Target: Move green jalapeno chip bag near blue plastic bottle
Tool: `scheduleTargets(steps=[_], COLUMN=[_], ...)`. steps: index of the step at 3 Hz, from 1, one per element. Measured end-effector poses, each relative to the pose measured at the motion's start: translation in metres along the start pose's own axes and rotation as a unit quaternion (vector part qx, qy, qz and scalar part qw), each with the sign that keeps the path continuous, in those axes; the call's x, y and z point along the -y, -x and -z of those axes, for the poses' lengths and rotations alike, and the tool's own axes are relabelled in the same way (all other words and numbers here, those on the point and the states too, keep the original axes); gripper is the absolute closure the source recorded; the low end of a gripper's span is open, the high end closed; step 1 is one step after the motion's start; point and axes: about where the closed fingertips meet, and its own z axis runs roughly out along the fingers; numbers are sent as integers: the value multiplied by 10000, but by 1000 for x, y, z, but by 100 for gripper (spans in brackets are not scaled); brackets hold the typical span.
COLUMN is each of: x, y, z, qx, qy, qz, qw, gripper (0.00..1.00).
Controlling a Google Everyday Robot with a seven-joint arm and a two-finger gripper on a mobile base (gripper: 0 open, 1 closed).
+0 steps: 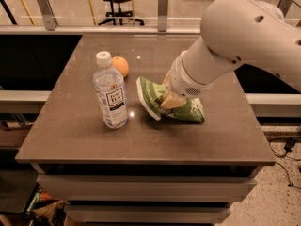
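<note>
A: Camera view, gripper [168, 102] first: where?
B: Low over the table [141, 145], right of centre, at the end of the bulky white arm [235, 36] reaching in from the right.
A: Apart or closed?
B: Slightly apart and opening, still around the green jalapeno chip bag [149, 94] about its middle, with one tan finger [174, 98] across the print.
A: And the bag itself?
B: Tilted, left end raised, right end down at the tabletop; touching or not, cannot tell. Just right of the blue plastic bottle [111, 95], with a narrow gap between.
A: Bottle upright?
B: Upright, white cap on, left of centre. Behind it, close by the cap, a small orange fruit [121, 66].
</note>
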Motion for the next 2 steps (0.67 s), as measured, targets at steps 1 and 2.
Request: scheduleTargets(steps=[1, 2], x=[-1, -2], y=[0, 1], z=[-1, -1], qx=[-4, -5], qy=[20, 25], qz=[8, 20], qw=[10000, 10000], gripper=[59, 36])
